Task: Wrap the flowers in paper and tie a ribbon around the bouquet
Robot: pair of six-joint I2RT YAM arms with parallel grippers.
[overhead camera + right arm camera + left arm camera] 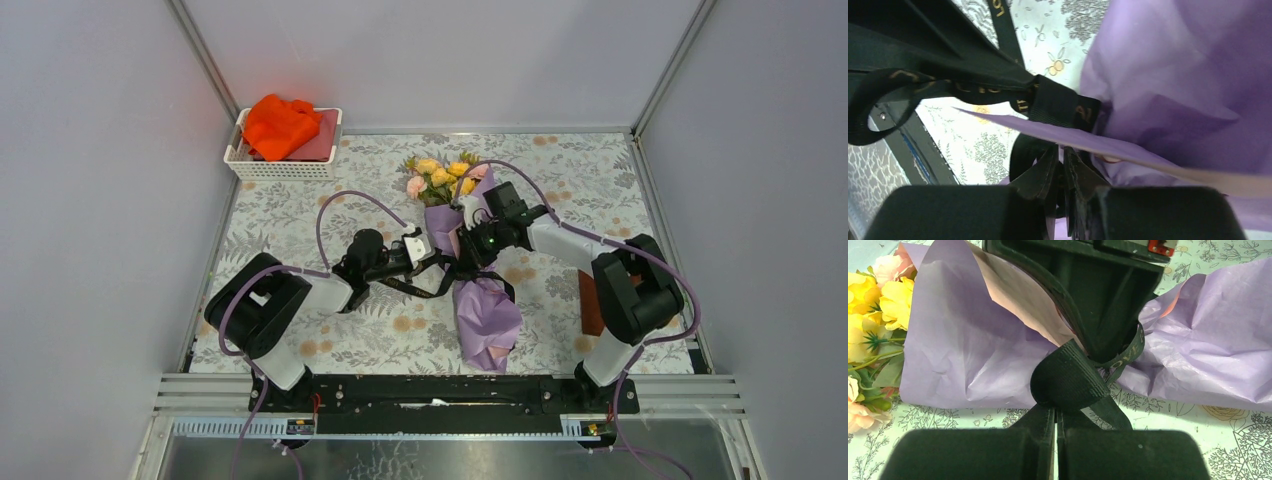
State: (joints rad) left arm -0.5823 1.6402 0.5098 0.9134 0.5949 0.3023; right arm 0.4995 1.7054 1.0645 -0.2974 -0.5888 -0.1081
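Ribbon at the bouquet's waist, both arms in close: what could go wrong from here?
1. The left fingers are shut on the ribbon, which cinches the thin paper; a harder pull might tear it or drag the bouquet.
2. A loose paper edge crosses the right fingers; closing there could pinch paper with ribbon.
3. Left and right fingers crowd together, so they may collide.

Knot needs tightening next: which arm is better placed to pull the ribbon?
Left, probably: the left gripper is shut on the ribbon at the pinched waist of the bouquet, while the right gripper shows no clear hold.
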